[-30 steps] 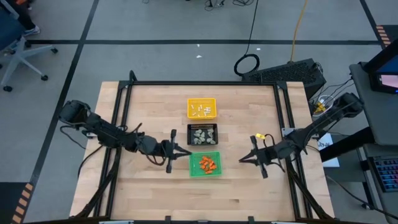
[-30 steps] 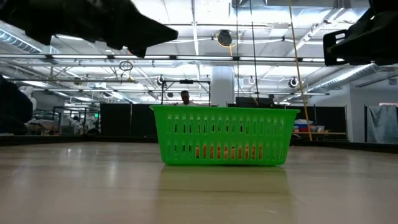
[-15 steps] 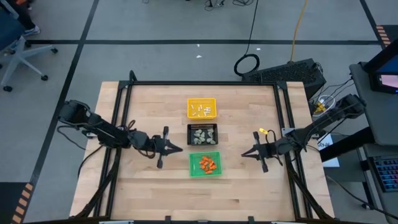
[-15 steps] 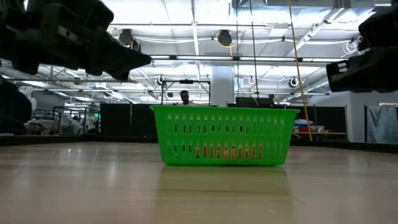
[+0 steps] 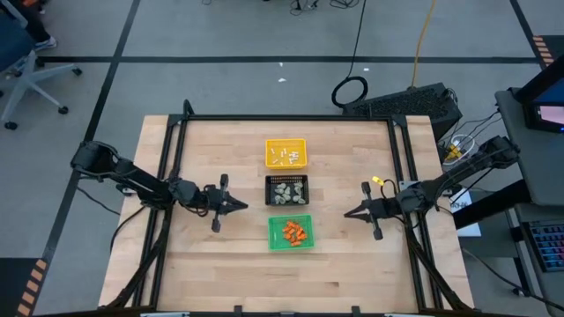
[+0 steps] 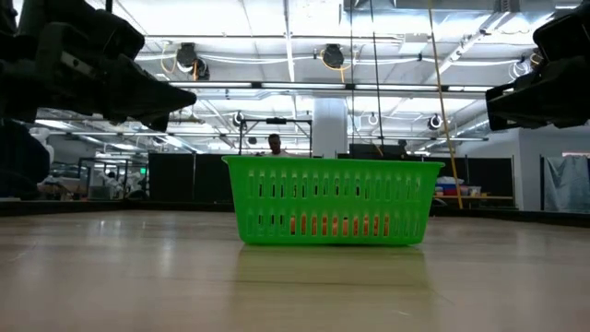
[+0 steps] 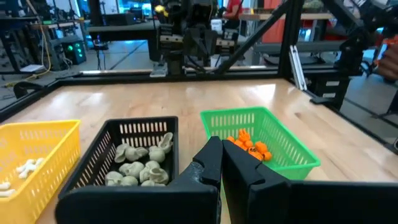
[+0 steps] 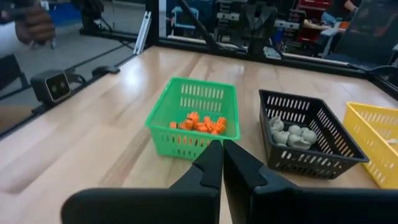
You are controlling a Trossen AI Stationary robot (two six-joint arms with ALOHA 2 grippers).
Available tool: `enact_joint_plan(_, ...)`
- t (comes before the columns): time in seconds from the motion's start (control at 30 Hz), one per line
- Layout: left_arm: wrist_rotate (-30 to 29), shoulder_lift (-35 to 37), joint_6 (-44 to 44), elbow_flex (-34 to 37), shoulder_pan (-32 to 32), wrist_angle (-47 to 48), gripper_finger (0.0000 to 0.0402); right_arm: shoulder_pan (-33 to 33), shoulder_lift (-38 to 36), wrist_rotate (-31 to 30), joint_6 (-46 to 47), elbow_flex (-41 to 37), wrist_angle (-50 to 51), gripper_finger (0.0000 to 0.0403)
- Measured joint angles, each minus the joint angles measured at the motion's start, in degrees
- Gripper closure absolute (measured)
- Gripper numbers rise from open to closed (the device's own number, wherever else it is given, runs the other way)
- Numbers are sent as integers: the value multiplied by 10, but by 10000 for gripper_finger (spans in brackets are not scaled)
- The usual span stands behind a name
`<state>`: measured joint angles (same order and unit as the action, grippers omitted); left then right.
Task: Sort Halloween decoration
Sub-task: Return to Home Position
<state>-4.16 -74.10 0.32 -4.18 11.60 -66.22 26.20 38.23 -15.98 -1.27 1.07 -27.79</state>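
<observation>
Left gripper [image 5: 241, 206] and right gripper [image 5: 346, 212] hover closed, empty. Orange bits [image 5: 293, 232] lie in green tray [image 5: 272, 234], beige lumps [image 5: 287, 191] in black tray [image 5: 269, 191], white sticks [image 5: 285, 158] in yellow tray [image 5: 285, 142].

orange bits [image 8: 199, 122] | white sticks [image 7: 25, 167] | beige-grey lumps [image 7: 140, 168] | green tray [image 5: 290, 217] | black tray [image 5: 287, 178] | yellow tray [image 5: 285, 141]

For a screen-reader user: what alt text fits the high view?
Central column: yellow tray of white sticks, black tray of beige lumps, green tray of orange bits. Shut, the left claw and right claw flank it.
</observation>
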Motion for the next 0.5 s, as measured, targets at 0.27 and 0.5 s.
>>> enact_joint_plan(0.27, 0, 59, 0, 38, 0, 0, 391, 0, -63, -2, -25, -1, 54, 403)
enact_joint_plan(0.5, 59, 89, 28, 39, -6, 12, 391, 0, -122, -2, -26, -1, 121, 403)
